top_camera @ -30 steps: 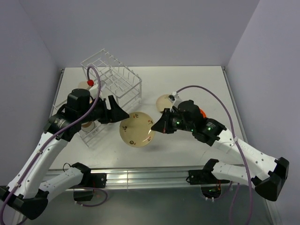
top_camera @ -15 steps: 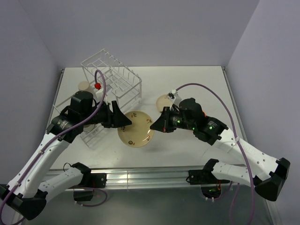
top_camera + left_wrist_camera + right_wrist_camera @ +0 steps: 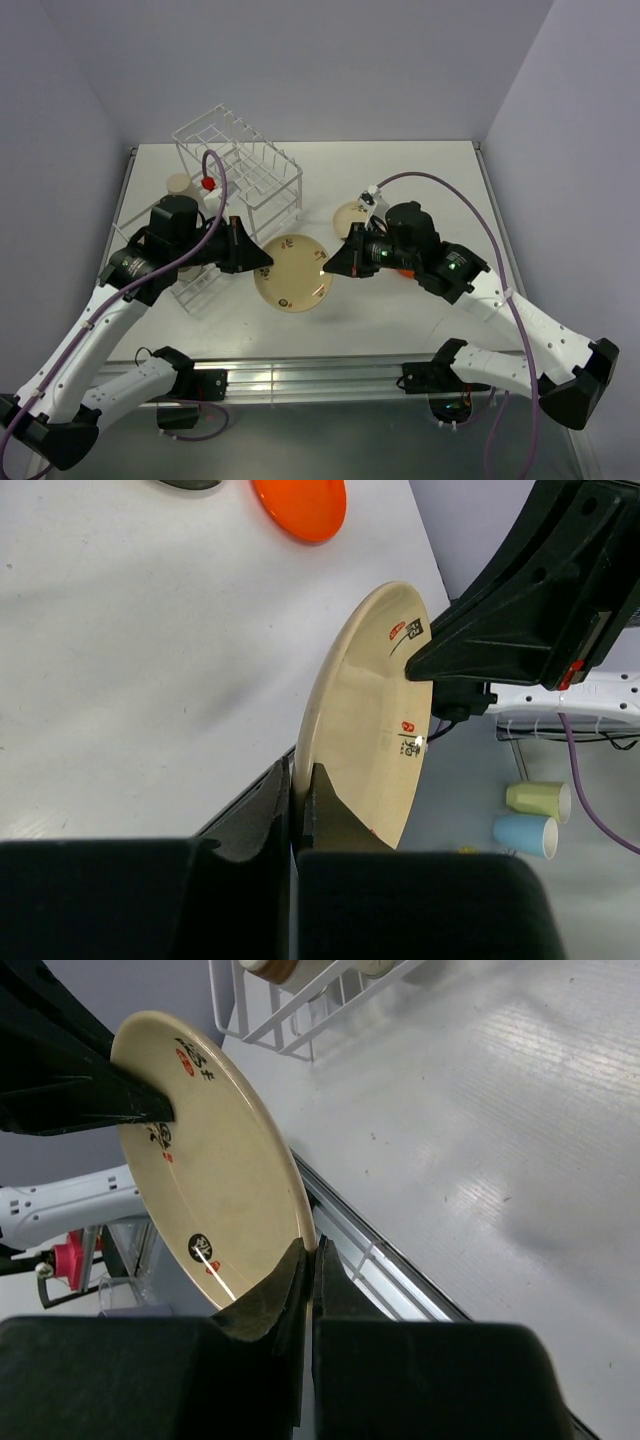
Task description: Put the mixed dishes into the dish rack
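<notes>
Since a second before, the left gripper (image 3: 262,268) had slid away from the dish rack (image 3: 238,168), and its jaws, which had stood apart, had come together on the rim of the cream plate (image 3: 293,272). Opposite it, the right gripper (image 3: 328,270) was clamped on the far rim just as before. The plate hung tilted between the two sets of fingertips, clear of the table (image 3: 430,170).

From the left wrist, the dark fingers pinched the plate's edge and its face showed brown and red motifs, with the other gripper biting the rim straight ahead. Farther ahead and to the left of those fingers lay the orange plate (image 3: 300,505), flat on the table; from above, the right arm covered it.

From the right wrist, its own fingers were shut on the rim, the left gripper gripped the edge ahead, and past that stood the rack's low wire tray with items in it that could not be made out.

Only the top view showed the second cream plate (image 3: 350,214), lying just behind the right gripper.
</notes>
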